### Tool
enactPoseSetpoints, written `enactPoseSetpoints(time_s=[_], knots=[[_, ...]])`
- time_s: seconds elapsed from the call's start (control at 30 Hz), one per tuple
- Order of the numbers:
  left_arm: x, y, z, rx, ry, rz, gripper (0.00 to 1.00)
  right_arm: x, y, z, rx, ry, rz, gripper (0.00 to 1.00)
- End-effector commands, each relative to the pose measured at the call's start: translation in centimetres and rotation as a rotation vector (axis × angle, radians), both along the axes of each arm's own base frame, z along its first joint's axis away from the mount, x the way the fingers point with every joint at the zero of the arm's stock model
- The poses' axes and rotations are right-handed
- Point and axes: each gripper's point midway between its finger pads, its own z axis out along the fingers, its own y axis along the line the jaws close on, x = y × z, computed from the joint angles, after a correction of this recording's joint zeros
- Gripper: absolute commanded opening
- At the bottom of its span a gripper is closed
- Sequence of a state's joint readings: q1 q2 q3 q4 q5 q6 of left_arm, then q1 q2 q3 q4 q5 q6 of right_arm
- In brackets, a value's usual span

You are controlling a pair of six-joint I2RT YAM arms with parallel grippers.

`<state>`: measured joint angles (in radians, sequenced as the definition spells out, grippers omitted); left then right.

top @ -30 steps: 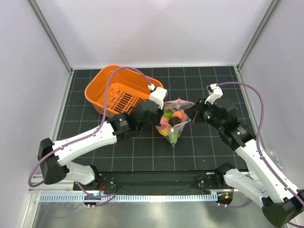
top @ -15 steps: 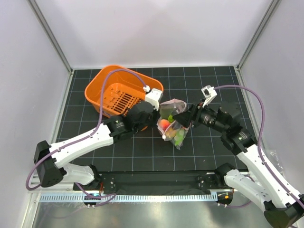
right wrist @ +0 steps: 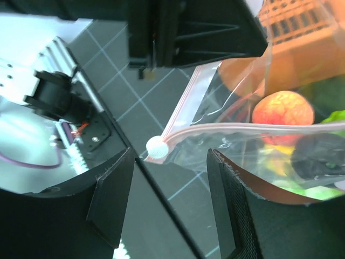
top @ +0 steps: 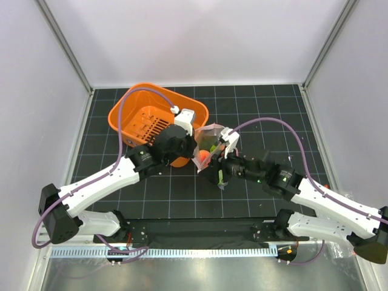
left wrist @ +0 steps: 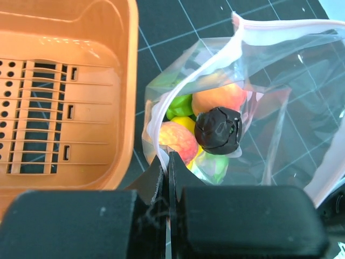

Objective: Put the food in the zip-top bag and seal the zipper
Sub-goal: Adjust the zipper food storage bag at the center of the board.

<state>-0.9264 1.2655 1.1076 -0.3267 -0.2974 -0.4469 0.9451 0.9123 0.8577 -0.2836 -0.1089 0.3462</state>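
Note:
The clear zip-top bag [top: 212, 139] hangs open beside the basket, its mouth tilted up. Inside lies the food: a peach-orange ball [left wrist: 218, 99], a dark purple piece [left wrist: 217, 131], a yellow-red fruit [left wrist: 175, 139] and green pieces [left wrist: 180, 106]. My left gripper [left wrist: 166, 159] is shut on the bag's rim at the pink zipper [right wrist: 242, 128]. My right gripper [right wrist: 170, 181] stands open just below the zipper's end, where a small white slider [right wrist: 157, 147] sits. Nothing is between its fingers [right wrist: 110, 194].
The orange plastic basket [top: 136, 115] stands at the back left, just clear of the bag's left side and close to my left wrist. Black gridded mat [top: 273, 109] covers the table. White walls enclose the back and both sides.
My right gripper let go of the bag's right edge, opened, and swung low round to the bag's near side. The left gripper drew the bag a little toward the basket.

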Motion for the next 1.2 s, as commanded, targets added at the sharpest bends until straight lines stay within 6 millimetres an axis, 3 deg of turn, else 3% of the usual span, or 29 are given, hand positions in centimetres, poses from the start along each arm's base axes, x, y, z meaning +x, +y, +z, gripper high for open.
enactPoseSetpoints(time_s=[0.0,0.2,0.4,0.53,0.63,0.8,0.87,0.9,0.97,1.07,1.1,1.17], knots=[[0.8,0.6,2.2,-0.074,-0.036,0.045,0.01,0.9,0.2,2.8,-0.021,-0.165,-0.054,0.63],[1.2,1.4,1.9,-0.078,-0.023,0.073,0.01,1.1,0.7,1.3,-0.101,-0.303,-0.080,0.64],[1.2,1.8,2.1,-0.083,-0.029,0.080,0.00,-1.0,2.7,0.2,-0.143,-0.434,-0.009,0.67],[1.3,1.9,2.0,-0.076,-0.026,0.082,0.00,0.0,2.5,-1.0,-0.266,-0.516,-0.122,0.68],[1.1,1.9,2.1,-0.083,-0.025,0.073,0.00,0.4,3.0,-1.2,-0.260,-0.531,-0.158,0.66],[0.8,1.8,2.3,-0.094,-0.024,0.064,0.00,2.8,0.7,-0.8,-0.298,-0.550,-0.378,0.52],[0.7,1.8,2.5,-0.104,-0.023,0.057,0.00,3.2,-0.1,-0.2,-0.287,-0.553,-0.429,0.36],[0.5,1.6,2.5,-0.107,-0.019,0.046,0.00,3.2,-0.4,-0.1,-0.287,-0.553,-0.436,0.15],[0.4,1.6,3.0,-0.119,-0.028,0.036,0.01,3.0,-0.7,0.4,-0.265,-0.545,-0.429,0.01],[0.0,1.9,3.8,-0.139,-0.047,0.025,0.12,1.7,-1.2,2.0,-0.173,-0.534,-0.353,0.01],[-0.1,1.9,3.9,-0.143,-0.054,0.026,0.25,1.0,-1.6,3.1,-0.127,-0.530,-0.318,0.01],[-0.4,2.3,4.9,-0.162,-0.076,0.023,0.38,0.3,-1.7,3.8,-0.089,-0.528,-0.274,0.01]])
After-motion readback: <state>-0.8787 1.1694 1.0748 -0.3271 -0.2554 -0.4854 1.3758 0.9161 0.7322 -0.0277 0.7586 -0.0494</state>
